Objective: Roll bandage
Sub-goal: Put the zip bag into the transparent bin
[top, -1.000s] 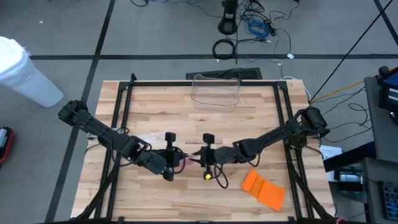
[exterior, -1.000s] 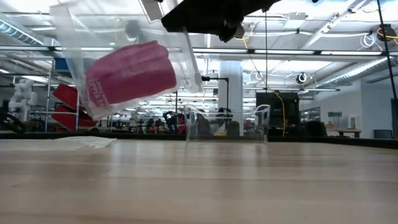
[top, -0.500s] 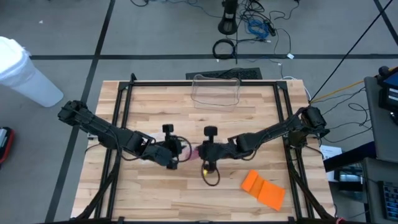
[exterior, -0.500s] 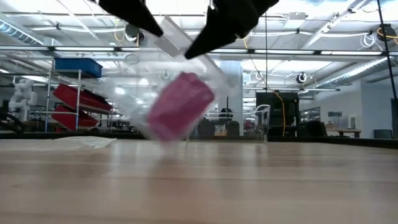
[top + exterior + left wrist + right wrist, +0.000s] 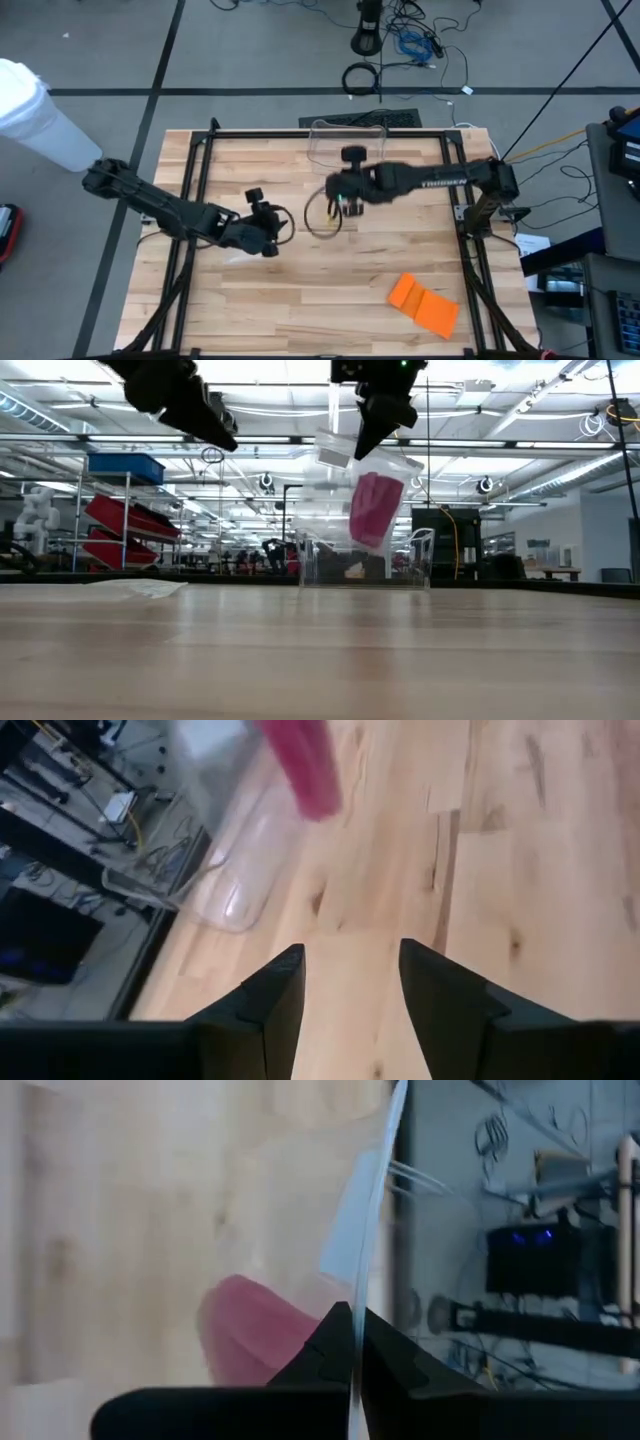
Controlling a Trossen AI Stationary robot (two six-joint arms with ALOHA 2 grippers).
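A clear plastic bag (image 5: 372, 500) with a pink bandage roll (image 5: 375, 510) inside hangs over the middle of the table, held by my shut right gripper (image 5: 362, 448). From above, the bag (image 5: 321, 215) is hidden under that gripper (image 5: 337, 197). My left gripper (image 5: 282, 226) stands open a little to the bag's left, off the table and touching nothing. Its wrist view looks past the open fingers (image 5: 350, 975) to the pink roll (image 5: 305, 770) farther off. My right gripper pinches the bag's upper edge (image 5: 368, 1250) between its two shut fingers (image 5: 330, 1342). They come at it from above, slanting down. The bag hangs below them, tilted and clear of the table, with the pink roll (image 5: 250, 1330) low inside it.
A clear plastic container (image 5: 347, 146) stands at the table's far edge, just beyond the bag. An orange folded piece (image 5: 422, 303) lies near the front right. A flat pale wrapper (image 5: 130, 588) lies on the table's left side. Dark frame rails (image 5: 192, 200) run along both sides.
My left gripper has let go of the bag and now stands apart from it. My right gripper, shut on the bag's edge, has risen and swung toward the far edge. The bag has gone from lying slanted between both grippers to hanging below the right one.
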